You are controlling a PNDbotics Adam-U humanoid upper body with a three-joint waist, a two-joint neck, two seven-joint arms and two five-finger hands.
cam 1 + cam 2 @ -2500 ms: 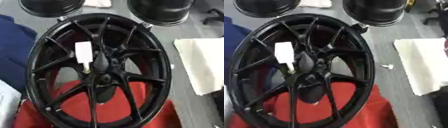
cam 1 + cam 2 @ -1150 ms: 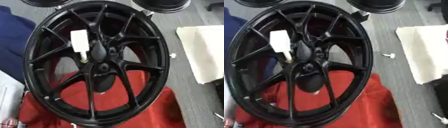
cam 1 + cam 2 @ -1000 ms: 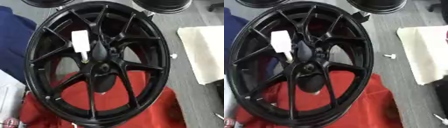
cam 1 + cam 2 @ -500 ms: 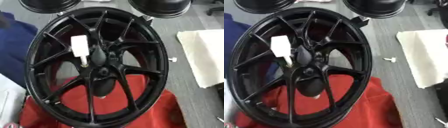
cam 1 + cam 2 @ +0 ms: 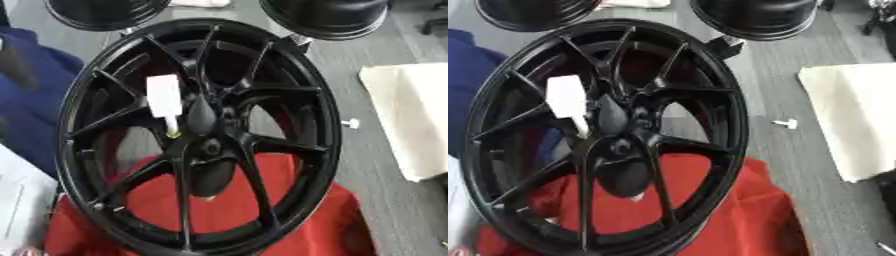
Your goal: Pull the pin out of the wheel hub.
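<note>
A black multi-spoke wheel hub [image 5: 201, 145] lies tilted across the middle of both views, its lower part resting on a red cloth [image 5: 306, 210]. A white pin [image 5: 164, 97] with a broad flat head sticks out of the hub just left of the centre. Its thin shaft ends in a yellowish tip [image 5: 173, 134] at a hole by the centre cap. A dark gripper finger shows at the left edge of the left eye view.
Two more black wheels [image 5: 105, 10] [image 5: 328, 17] stand at the far edge. A blue cloth [image 5: 35, 115] lies left, a white cloth [image 5: 411, 115] right, and a white sheet [image 5: 22, 200] at the lower left. A small white part [image 5: 786, 122] lies on the grey floor beside the rim.
The whole picture has shifted slightly, so the camera has moved. The pin sits in the hub as before but a dark gripper finger now shows at the left edge.
</note>
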